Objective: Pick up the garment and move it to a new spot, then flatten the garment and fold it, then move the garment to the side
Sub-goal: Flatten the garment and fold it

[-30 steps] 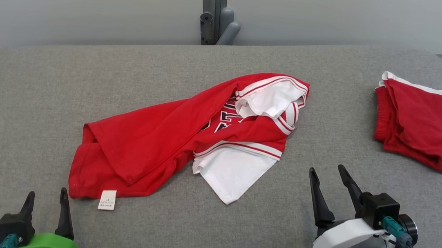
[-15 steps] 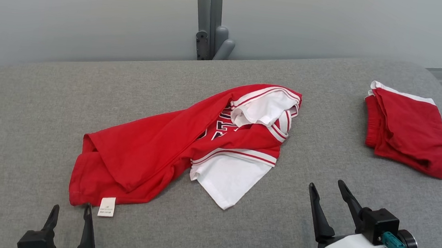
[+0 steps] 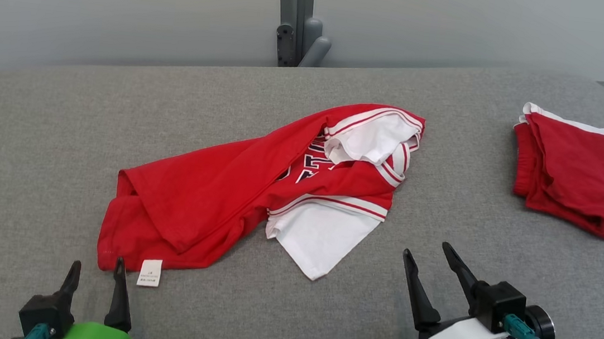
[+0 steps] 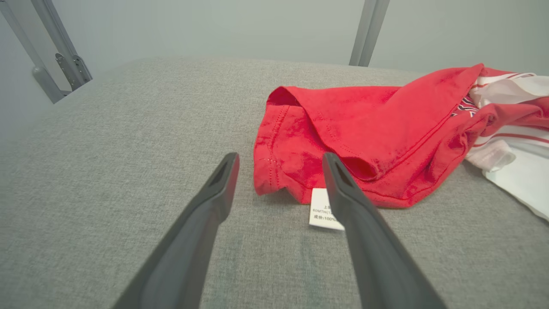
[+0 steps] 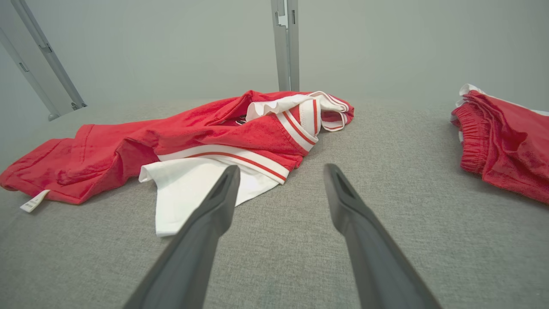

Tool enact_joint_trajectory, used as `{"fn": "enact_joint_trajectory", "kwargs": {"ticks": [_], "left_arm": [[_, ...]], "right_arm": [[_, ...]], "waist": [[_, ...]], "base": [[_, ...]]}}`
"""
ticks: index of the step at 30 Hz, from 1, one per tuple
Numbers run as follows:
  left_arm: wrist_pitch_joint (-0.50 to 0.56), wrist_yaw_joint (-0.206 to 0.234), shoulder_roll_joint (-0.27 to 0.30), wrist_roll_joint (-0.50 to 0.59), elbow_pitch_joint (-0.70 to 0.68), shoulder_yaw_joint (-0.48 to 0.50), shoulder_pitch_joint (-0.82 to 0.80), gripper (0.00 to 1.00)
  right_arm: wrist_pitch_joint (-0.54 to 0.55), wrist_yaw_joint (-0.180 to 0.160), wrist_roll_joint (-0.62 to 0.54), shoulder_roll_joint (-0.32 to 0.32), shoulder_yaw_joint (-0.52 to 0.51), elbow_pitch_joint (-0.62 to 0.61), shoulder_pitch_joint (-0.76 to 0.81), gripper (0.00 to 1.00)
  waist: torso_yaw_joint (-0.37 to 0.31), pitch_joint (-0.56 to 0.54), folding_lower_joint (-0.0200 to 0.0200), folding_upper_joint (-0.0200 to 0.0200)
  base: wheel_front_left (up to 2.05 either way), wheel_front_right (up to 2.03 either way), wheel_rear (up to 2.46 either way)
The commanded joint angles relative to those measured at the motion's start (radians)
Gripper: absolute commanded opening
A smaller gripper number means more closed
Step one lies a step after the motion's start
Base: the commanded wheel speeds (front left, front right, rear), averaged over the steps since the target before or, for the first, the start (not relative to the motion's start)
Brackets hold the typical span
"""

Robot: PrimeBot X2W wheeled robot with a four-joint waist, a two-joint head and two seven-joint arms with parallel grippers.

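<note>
The red and white jersey (image 3: 209, 199) lies crumpled mid-counter (image 3: 30, 135), with its white care label (image 3: 149, 272) at the near hem. The left fingers (image 3: 119, 293) stand wide apart just short of that hem and hold nothing; the left wrist view shows one finger crossing in front of the label. The right fingers (image 3: 416, 289) are also spread and empty, near the jersey's white flap but clear of it. Folded red shorts (image 3: 573, 175) lie well off to the right.

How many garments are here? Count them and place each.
2. A crumpled red-and-white jersey lies in the middle; a folded red garment sits at the far right. None seems hidden.
</note>
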Motion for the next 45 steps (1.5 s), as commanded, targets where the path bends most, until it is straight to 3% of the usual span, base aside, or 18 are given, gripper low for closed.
{"fn": "enact_joint_trajectory", "kwargs": {"ticks": [1, 17, 26, 28, 34, 36, 37, 39, 40, 45], "left_arm": [[0.000, -0.007, 0.004, -0.013, 0.009, 0.009, -0.035, 1.00], [0.000, -0.101, 0.004, -0.084, 0.161, 0.089, -0.210, 1.00], [0.000, -0.116, 0.004, -0.144, 0.161, 0.078, -0.198, 1.00], [0.000, -0.117, 0.004, -0.152, 0.168, 0.069, -0.192, 0.94], [0.000, -0.118, 0.004, -0.171, 0.172, 0.049, -0.192, 1.00], [0.000, -0.119, 0.004, -0.175, 0.168, 0.043, -0.198, 0.89], [0.000, -0.119, 0.004, -0.176, 0.165, 0.041, -0.202, 0.52], [0.000, -0.119, 0.004, -0.179, 0.164, 0.038, -0.204, 0.24], [0.000, -0.119, 0.004, -0.179, 0.162, 0.036, -0.206, 0.00], [0.000, -0.119, 0.004, -0.174, 0.160, 0.023, -0.212, 0.00]], "right_arm": [[-0.002, -0.002, 0.000, -0.003, 0.008, 0.000, -0.021, 1.00], [-0.002, -0.002, -0.010, -0.003, 0.043, 0.001, -0.101, 1.00], [-0.002, -0.002, 0.000, -0.003, 0.045, 0.006, -0.108, 1.00], [-0.002, -0.002, 0.002, -0.003, 0.046, 0.006, -0.110, 1.00], [-0.002, -0.002, 0.003, -0.003, 0.048, 0.005, -0.114, 1.00], [-0.002, -0.002, -0.001, -0.003, 0.051, 0.010, -0.114, 1.00], [-0.002, -0.002, 0.003, -0.003, 0.055, 0.013, -0.114, 1.00], [-0.002, -0.002, 0.013, -0.003, 0.074, 0.022, -0.113, 1.00], [-0.002, -0.002, 0.025, -0.003, 0.091, 0.032, -0.112, 1.00], [-0.002, -0.002, 0.080, -0.003, 0.192, 0.090, -0.131, 1.00]], "waist": [[0.009, 0.036, 0.0000, -0.0001], [0.013, 0.163, 0.0000, -0.0001], [0.016, 0.169, 0.0000, -0.0001], [0.017, 0.170, 0.0000, -0.0001], [0.018, 0.174, 0.0000, -0.0001], [0.020, 0.176, 0.0000, -0.0001], [0.021, 0.177, 0.0000, -0.0001], [0.024, 0.179, 0.0000, -0.0001], [0.026, 0.181, 0.0000, -0.0001], [0.040, 0.187, 0.0000, -0.0001]], "base": [[0.00, 0.00, 0.00], [0.00, 0.00, 0.00], [0.00, 0.00, 0.00], [0.00, 0.00, 0.00], [0.00, 0.00, 0.00], [0.00, 0.00, 0.00], [0.00, 0.00, 0.00], [0.00, 0.00, 0.00], [0.00, 0.00, 0.00], [0.00, 0.00, 0.00]]}}
